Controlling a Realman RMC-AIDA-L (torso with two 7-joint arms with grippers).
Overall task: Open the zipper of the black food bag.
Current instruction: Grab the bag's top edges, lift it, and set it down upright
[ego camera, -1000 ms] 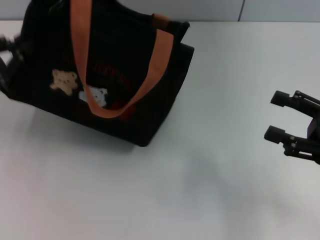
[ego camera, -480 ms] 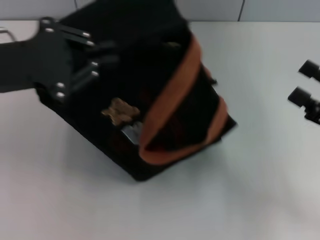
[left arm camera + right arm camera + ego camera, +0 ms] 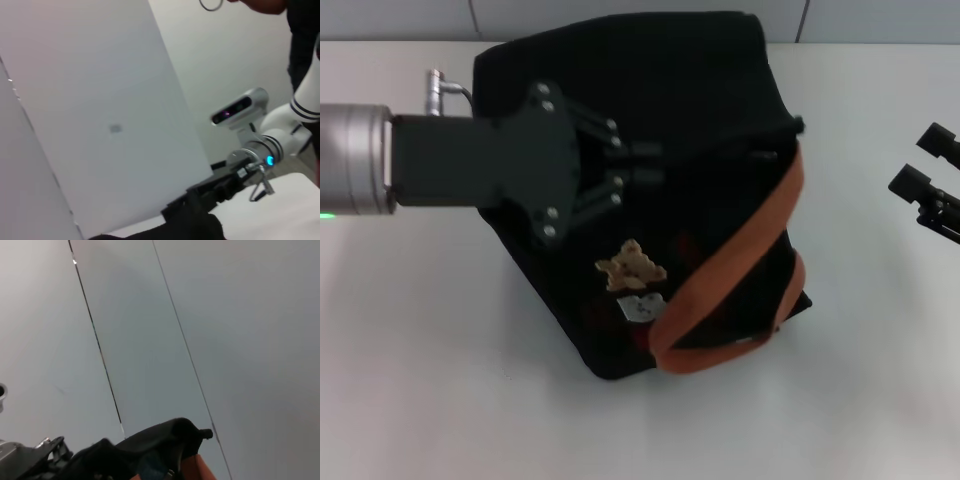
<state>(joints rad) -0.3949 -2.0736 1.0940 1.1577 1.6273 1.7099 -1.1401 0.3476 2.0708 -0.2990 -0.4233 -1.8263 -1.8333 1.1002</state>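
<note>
Left claw point(image 3: 645, 165) on black food bag point(image 3: 700, 110) (lettering unreadable).

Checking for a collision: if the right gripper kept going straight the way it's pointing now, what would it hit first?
Probably the black food bag. The right gripper, open at the table's right edge, points left toward the bag's side near the orange strap; only bare table lies between. Height is unclear.

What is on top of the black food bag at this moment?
The left claw is over the black food bag, its fingers against the dark fabric. An orange-brown strap lies across the bag. The zipper cannot be made out; the claw may cover part of it.
</note>
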